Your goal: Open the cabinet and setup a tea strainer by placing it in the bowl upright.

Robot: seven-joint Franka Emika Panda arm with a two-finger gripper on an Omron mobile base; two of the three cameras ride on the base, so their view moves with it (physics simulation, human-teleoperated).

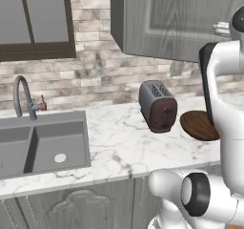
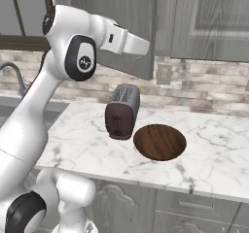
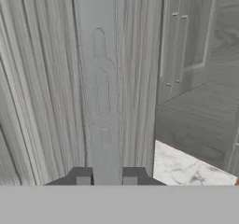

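Note:
The cabinet [image 1: 162, 18] hangs above the counter, and its door [image 2: 121, 13] stands swung partly out from the wall. My white wrist [image 2: 129, 41] reaches up to the door's free edge. In the hand view my gripper [image 3: 106, 178] is shut on the door's slim pale handle [image 3: 105, 101], which runs up between the two dark fingertips. The brown wooden bowl [image 1: 199, 126] [image 2: 159, 141] sits empty on the marble counter below, right of the toaster. The tea strainer is hidden.
A dark red and grey toaster [image 1: 157, 106] [image 2: 122, 111] stands beside the bowl. A grey sink [image 1: 43, 144] with a faucet [image 1: 21, 97] lies to the left under a dark-framed window [image 1: 33, 18]. A second, closed upper cabinet [image 2: 209, 18] hangs to the right.

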